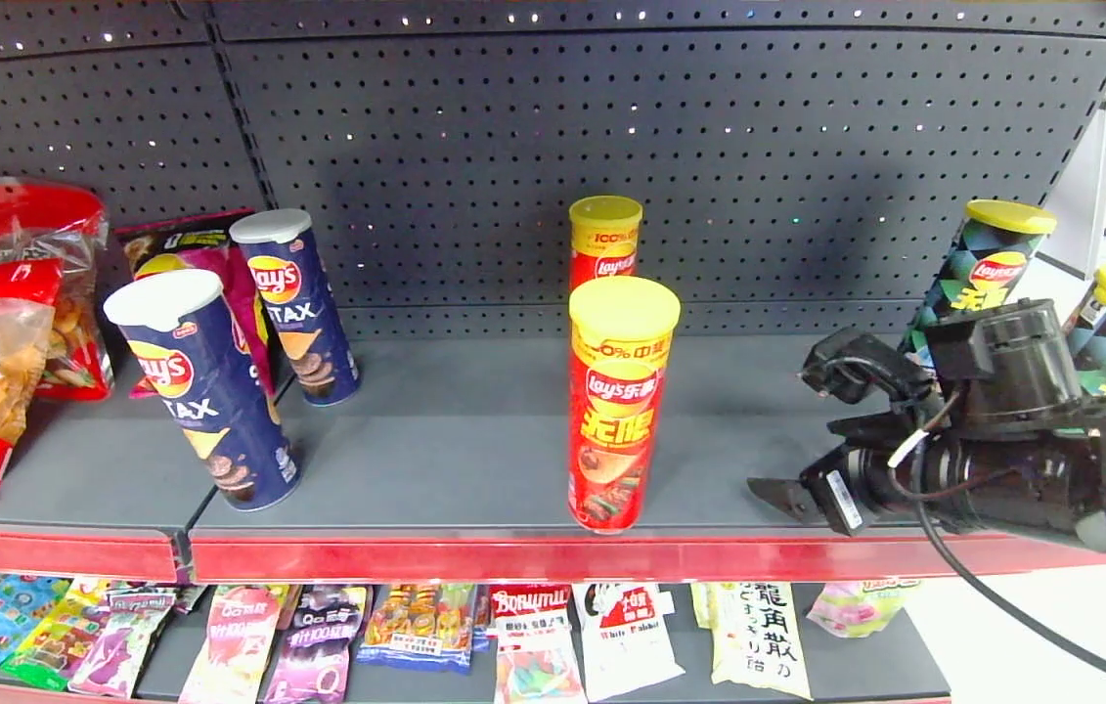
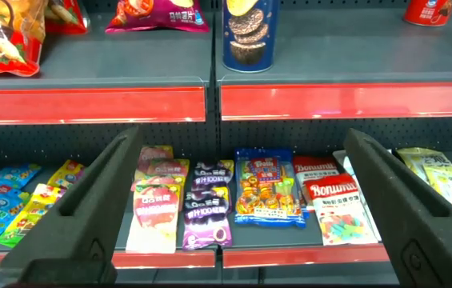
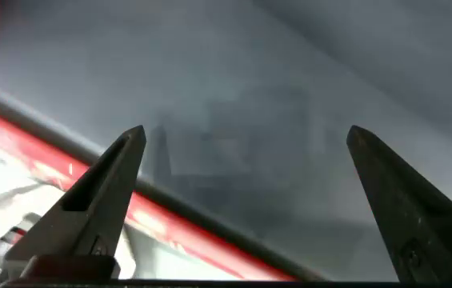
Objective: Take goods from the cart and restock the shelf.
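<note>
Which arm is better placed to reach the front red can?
Right, probably: the right gripper is open at the upper shelf near the red can, while the left gripper, also open, faces the lower shelf.
</note>
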Motion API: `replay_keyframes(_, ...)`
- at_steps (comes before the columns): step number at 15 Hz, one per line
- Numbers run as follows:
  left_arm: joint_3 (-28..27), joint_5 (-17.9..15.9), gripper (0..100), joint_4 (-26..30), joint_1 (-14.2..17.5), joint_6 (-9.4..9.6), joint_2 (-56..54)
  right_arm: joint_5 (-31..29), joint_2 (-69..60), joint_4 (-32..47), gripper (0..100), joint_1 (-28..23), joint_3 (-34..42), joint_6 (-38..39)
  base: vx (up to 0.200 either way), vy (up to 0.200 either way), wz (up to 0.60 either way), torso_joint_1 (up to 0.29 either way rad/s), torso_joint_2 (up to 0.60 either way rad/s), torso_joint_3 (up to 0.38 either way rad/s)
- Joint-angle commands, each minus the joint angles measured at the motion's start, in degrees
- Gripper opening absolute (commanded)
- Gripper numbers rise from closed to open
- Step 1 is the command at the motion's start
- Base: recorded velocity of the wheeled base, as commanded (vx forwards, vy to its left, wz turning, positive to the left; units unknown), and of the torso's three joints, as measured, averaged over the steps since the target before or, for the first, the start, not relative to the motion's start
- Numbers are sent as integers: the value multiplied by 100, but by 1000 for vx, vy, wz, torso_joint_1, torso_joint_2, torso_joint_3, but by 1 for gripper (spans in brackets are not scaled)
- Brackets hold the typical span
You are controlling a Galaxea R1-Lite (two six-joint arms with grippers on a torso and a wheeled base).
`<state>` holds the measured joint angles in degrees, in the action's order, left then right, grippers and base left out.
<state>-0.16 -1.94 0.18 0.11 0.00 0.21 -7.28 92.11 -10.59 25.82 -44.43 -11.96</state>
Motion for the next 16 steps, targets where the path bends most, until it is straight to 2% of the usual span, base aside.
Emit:
replay_keyframes(1, -2, 0, 100, -1, 7, 0, -3, -11, 343, 5, 100, 195, -188, 62, 0, 0, 0, 0, 0, 0)
replay_keyframes(16, -2, 0, 100, -1, -2, 0, -3, -81, 949, -13, 100, 784, -724, 502, 0, 0, 0, 0, 0, 0)
